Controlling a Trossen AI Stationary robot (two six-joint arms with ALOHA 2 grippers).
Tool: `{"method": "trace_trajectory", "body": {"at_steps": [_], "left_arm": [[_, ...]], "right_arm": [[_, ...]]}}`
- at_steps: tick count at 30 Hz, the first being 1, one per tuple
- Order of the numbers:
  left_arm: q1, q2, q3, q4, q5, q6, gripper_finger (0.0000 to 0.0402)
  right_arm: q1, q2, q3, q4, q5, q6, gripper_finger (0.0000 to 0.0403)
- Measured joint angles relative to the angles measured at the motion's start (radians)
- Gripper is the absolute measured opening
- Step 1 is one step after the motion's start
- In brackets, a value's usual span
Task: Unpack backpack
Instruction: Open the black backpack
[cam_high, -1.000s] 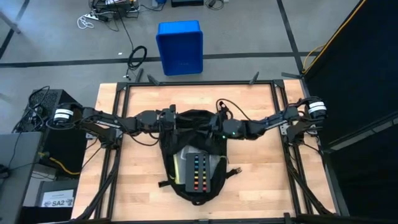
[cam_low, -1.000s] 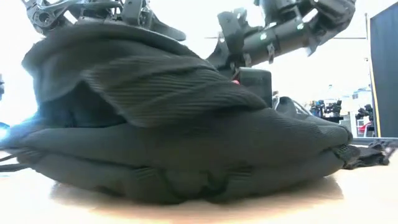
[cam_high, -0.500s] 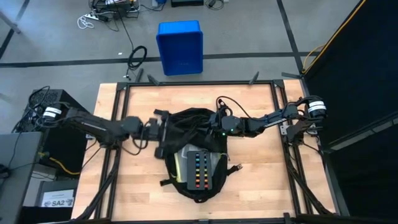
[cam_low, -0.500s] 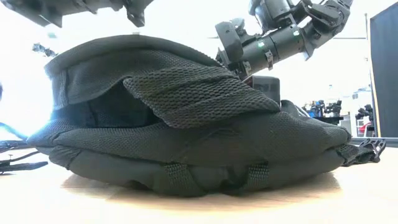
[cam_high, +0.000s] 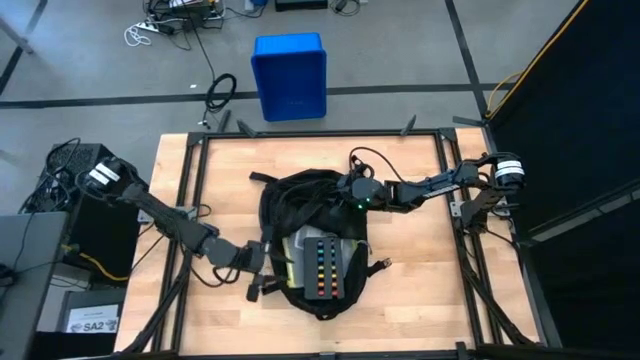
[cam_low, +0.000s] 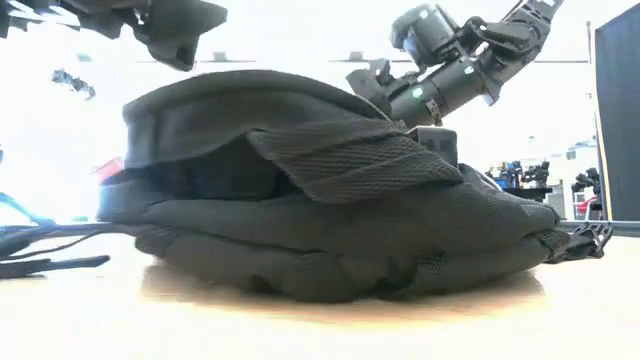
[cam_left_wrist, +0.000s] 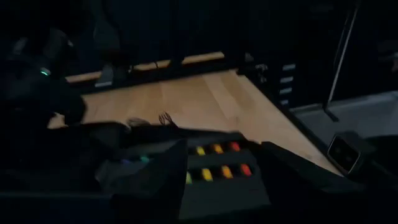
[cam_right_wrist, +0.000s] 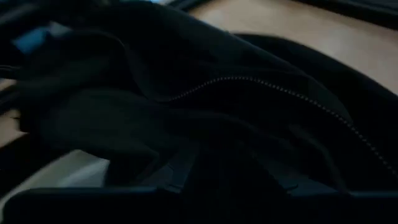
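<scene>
Wooden table (cam_high: 410, 270) sits on grey floor, blue bin (cam_high: 290, 75) beyond its far edge. We see the backpack (cam_high: 305, 200) lying mid-table, opened, a panel of coloured buttons (cam_high: 322, 270) showing inside. Left gripper (cam_high: 262, 272) hovers by its near-left side, fingers apart, empty. Right gripper (cam_high: 345, 190) at its far-right edge; we cannot tell its finger state.

In the high view we find bare tabletop (cam_high: 430, 290) at lower right and upper left. The backpack (cam_high: 300, 195) blocks the centre; both arms cross its sides.
</scene>
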Motion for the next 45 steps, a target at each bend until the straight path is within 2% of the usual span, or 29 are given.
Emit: {"method": "trace_trajectory", "body": {"at_steps": [6,10,13,23,32,36,40,42,45], "left_arm": [[-0.009,0.046,0.000,0.025,-0.023,-0.031,0.0172],[-0.009,0.053,0.000,0.025,-0.023,-0.055,0.0172],[-0.009,0.053,0.000,0.026,-0.023,-0.058,0.0172],[-0.009,0.053,0.000,0.045,-0.022,-0.053,0.0172],[-0.009,0.053,0.000,0.021,-0.032,-0.053,0.0172],[-0.009,0.053,0.000,0.016,-0.035,-0.053,0.0172],[-0.009,0.053,0.000,0.016,-0.063,-0.043,0.0172],[-0.009,0.053,0.000,0.016,-0.133,-0.017,0.0172],[-0.009,0.044,0.006,0.011,-0.332,0.031,0.0172]], "right_arm": [[-0.024,-0.005,0.000,-0.024,-0.057,0.007,0.0081],[-0.025,-0.023,-0.003,0.039,-0.155,0.018,0.0086],[-0.023,-0.058,-0.003,0.094,-0.236,0.019,0.0088],[-0.022,-0.201,-0.003,0.107,-0.385,0.021,0.0089],[0.054,-0.270,-0.003,0.110,-0.568,-0.022,0.0081],[0.089,-0.271,-0.003,0.109,-0.548,-0.045,0.0077],[0.098,-0.271,-0.003,0.087,-0.450,-0.068,0.0079],[0.092,-0.271,-0.003,0.052,-0.358,-0.085,0.0080],[0.069,-0.271,-0.002,-0.023,-0.212,-0.102,0.0079]]}}
